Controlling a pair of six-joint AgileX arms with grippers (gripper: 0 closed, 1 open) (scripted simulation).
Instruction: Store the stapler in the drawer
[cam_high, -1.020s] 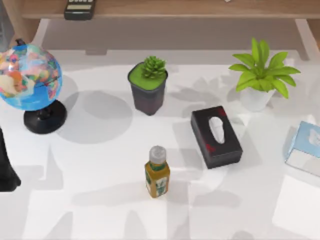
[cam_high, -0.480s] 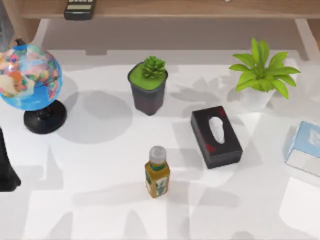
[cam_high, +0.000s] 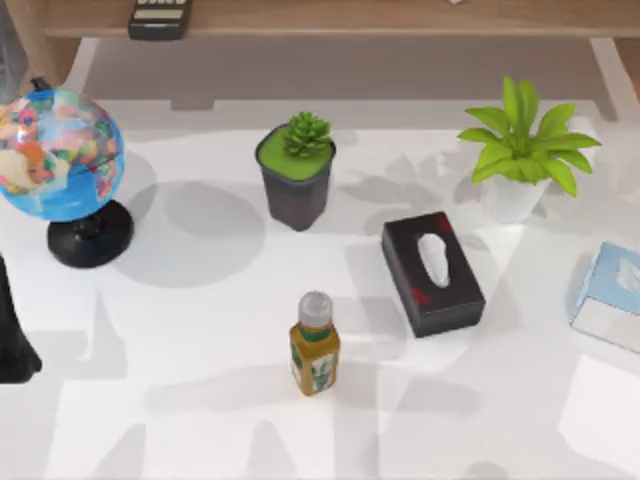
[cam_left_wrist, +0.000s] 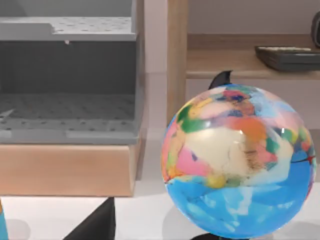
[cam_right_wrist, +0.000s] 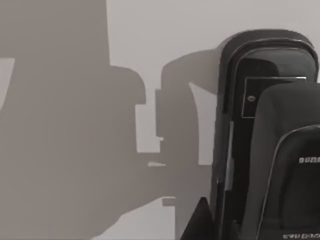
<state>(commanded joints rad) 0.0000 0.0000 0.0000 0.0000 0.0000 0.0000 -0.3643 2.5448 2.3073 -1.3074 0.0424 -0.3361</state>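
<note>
Top view, nearest first: the bottle (cam_high: 315, 345) stands at the middle of the white table (cam_high: 180, 400), its label too small to read, with bare surface in front of it and to both sides. My left arm (cam_high: 12, 335) is a black shape at the left edge. Just right of the bottle and a little farther back lies the tissue box (cam_high: 432, 272), and a blue and white carton (cam_high: 610, 295) overhangs the right edge of the view. Behind these stand the globe (cam_high: 58, 155) at the left, the succulent pot (cam_high: 297, 175) in the middle and a leafy plant (cam_high: 520, 150) at the right, well apart from one another. Farthest back, a keypad (cam_high: 158, 17) lies on the wooden shelf (cam_high: 350, 20). Left wrist view has the left gripper (cam_left_wrist: 97, 224) as a dark wedge near the globe, and beyond it the drawer (cam_left_wrist: 65, 170), wood-fronted, its grey inside open. Right wrist view has the right gripper (cam_right_wrist: 197, 222) beside a glossy black body, seemingly the stapler (cam_right_wrist: 260, 150), close up over pale shadowed surface; its white lettering begins "DURA", the rest cut off. Whether either gripper is open or closed, I cannot tell.
</note>
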